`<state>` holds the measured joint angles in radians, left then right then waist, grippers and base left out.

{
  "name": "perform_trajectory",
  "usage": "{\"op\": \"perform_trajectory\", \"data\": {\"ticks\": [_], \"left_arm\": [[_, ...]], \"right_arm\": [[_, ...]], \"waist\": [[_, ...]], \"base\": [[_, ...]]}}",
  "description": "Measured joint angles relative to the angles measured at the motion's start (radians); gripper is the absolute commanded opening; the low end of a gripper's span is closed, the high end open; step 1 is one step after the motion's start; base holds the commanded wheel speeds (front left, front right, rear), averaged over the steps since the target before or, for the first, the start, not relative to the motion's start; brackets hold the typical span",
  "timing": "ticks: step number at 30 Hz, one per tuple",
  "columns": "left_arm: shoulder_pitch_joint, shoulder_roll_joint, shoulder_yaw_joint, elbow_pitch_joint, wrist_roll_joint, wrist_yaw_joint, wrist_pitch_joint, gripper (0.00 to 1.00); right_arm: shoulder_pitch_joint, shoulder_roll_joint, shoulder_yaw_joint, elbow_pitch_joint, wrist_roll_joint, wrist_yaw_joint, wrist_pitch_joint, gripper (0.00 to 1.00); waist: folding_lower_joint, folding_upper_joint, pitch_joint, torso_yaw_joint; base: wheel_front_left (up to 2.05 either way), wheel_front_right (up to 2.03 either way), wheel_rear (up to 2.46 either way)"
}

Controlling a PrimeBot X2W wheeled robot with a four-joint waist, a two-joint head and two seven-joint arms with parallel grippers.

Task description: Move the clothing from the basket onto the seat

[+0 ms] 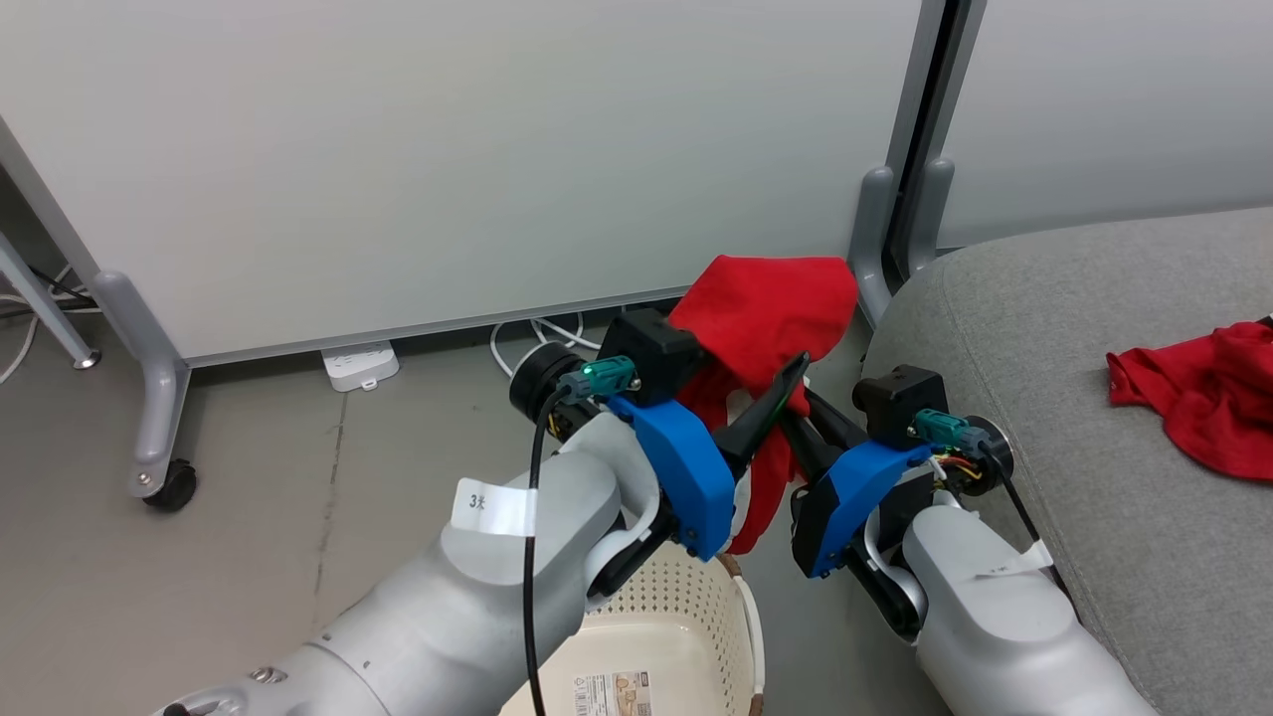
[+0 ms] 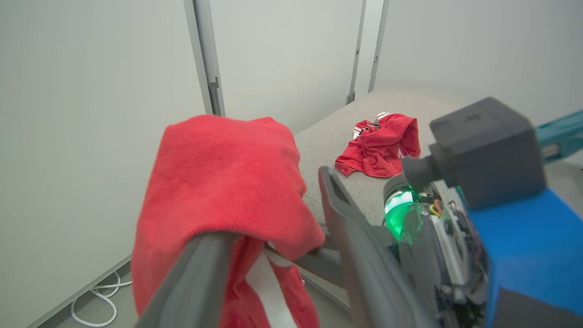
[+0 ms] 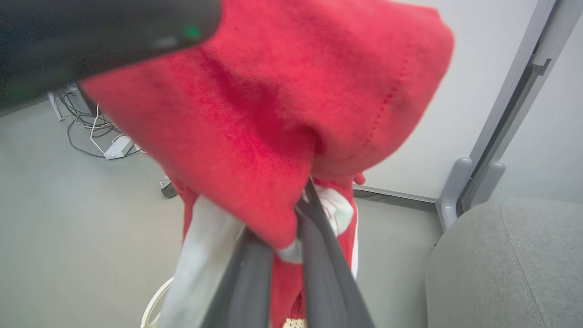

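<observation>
Grey fabric sofa with rounded edges (image 1: 1044,328): the goal. One piece lies on it, well in from its rounded end.
Cream perforated plastic laundry basket, brown rim (image 1: 686,607): on the floor just beside the sofa's end. The visible part looks empty; the rest is hidden by the arm.
Crumpled red garment with white trim (image 1: 1208,398): lying flat on the sofa top. Counts as done.
Second red garment, white side stripe (image 1: 766,308): in the air above the basket's far rim, beside the sofa's end edge, not yet over the seat.
Progress: judged past halfway. Lift is done; carry over the sofa edge and release are left.
Left gripper (image 1: 771,398): fingers spread wide, no pinch. Cloth only drapes over one finger (image 2: 196,273); the other is bare.
Right gripper (image 3: 294,228): fingers narrow, almost closed, pinching a fold of the second red garment. The bulk flops over the tips and the white stripe hangs below.
</observation>
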<state>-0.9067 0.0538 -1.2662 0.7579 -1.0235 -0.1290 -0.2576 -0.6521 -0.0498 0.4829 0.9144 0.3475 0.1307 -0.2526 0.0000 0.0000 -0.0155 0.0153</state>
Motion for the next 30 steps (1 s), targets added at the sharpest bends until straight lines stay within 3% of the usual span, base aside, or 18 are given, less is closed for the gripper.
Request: {"op": "perform_trajectory", "data": {"ticks": [4, 17, 24, 30], "left_arm": [[0.044, 0.023, 0.057, -0.025, 0.023, 0.0, -0.004, 1.0], [0.402, 0.171, 0.476, -0.295, 0.333, 0.016, -0.004, 1.0], [0.585, 0.179, 0.678, -0.395, 0.474, 0.02, -0.004, 1.0], [0.673, 0.162, 0.785, -0.417, 0.552, 0.012, -0.004, 1.0]], "right_arm": [[0.0, 0.0, -0.009, -0.009, 0.0, 0.0, -0.004, 0.0], [0.002, 0.0, -0.058, -0.062, -0.031, 0.0, -0.007, 0.0], [0.017, 0.0, -0.08, -0.077, -0.048, 0.0, -0.007, 0.0], [0.026, 0.0, -0.089, -0.085, -0.054, 0.0, -0.007, 0.0]], "waist": [[0.0, 0.0, 0.008, -0.002], [0.0, 0.0, 0.033, -0.014], [0.0, 0.0, 0.038, -0.016], [0.0, 0.0, 0.039, -0.019]], "base": [[0.0, 0.0, 0.0], [0.0, 0.0, 0.0], [0.0, 0.0, 0.0], [0.0, 0.0, 0.0]]}}
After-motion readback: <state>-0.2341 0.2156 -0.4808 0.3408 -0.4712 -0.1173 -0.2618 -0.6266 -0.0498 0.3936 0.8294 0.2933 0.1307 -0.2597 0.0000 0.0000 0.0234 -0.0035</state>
